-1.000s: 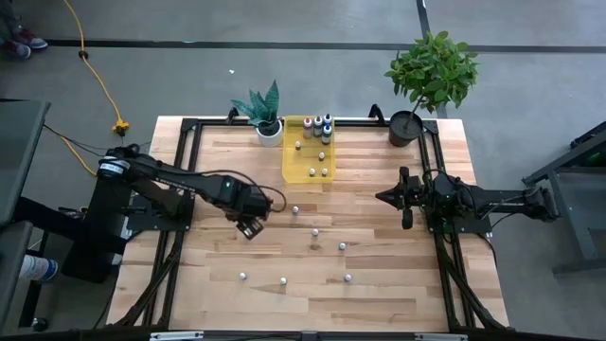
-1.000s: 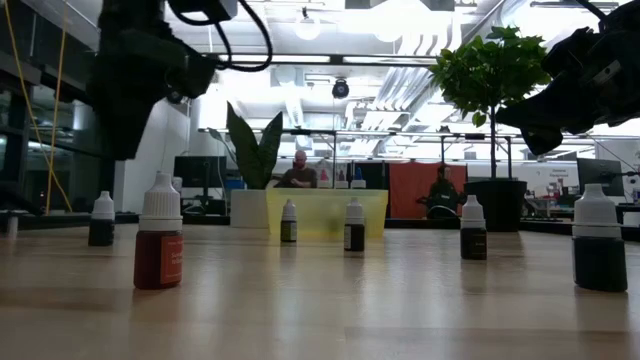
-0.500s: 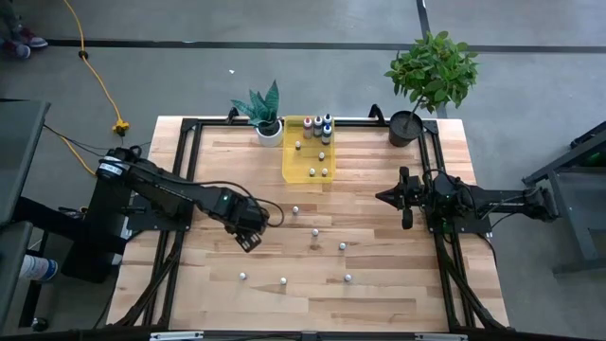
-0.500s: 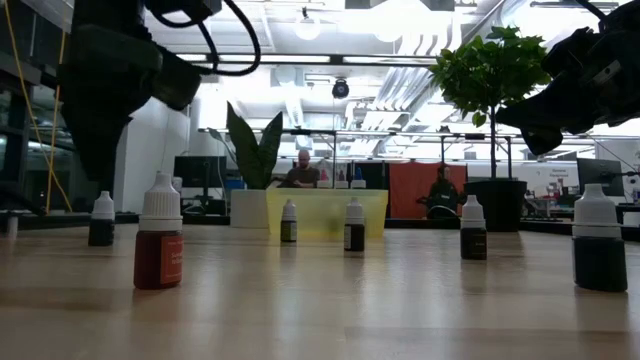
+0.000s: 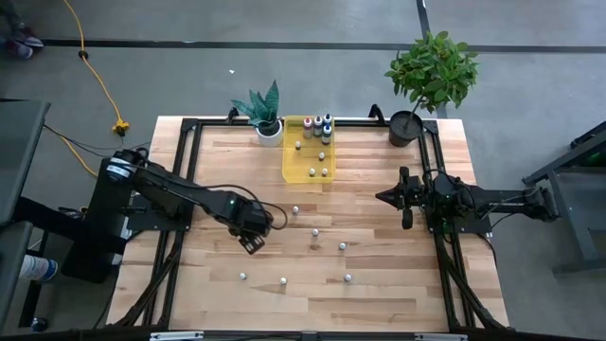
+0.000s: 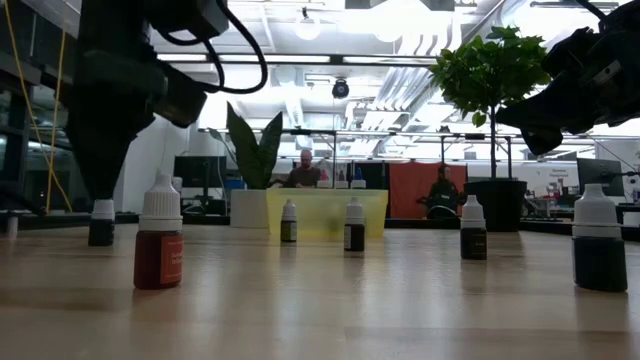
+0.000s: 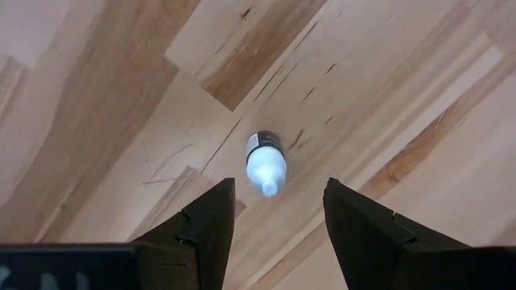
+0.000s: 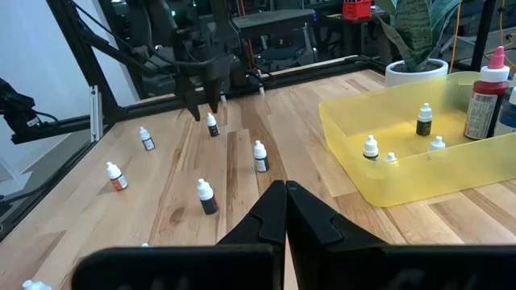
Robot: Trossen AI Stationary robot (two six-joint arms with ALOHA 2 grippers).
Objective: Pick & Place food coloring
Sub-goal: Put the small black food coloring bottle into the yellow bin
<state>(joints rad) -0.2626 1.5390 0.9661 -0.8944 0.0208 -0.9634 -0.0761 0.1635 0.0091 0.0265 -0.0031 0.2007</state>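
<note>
Over the last second the dark left gripper (image 5: 252, 239) has been moved toward the table's front and lowered over a small white-capped, dark-bodied food coloring bottle (image 7: 264, 162), which is now framed between its spread fingers (image 7: 206, 228).

Both arms are dark, near black, built of slim tubular links and blocky joints. The left arm (image 5: 180, 197) carries a round silvery fitting near its base and a loose black cable looping just behind its gripper (image 7: 276, 234) (two wedge-shaped black fingers). The right gripper (image 8: 285, 216) has similar matte black tapered fingers.
</note>
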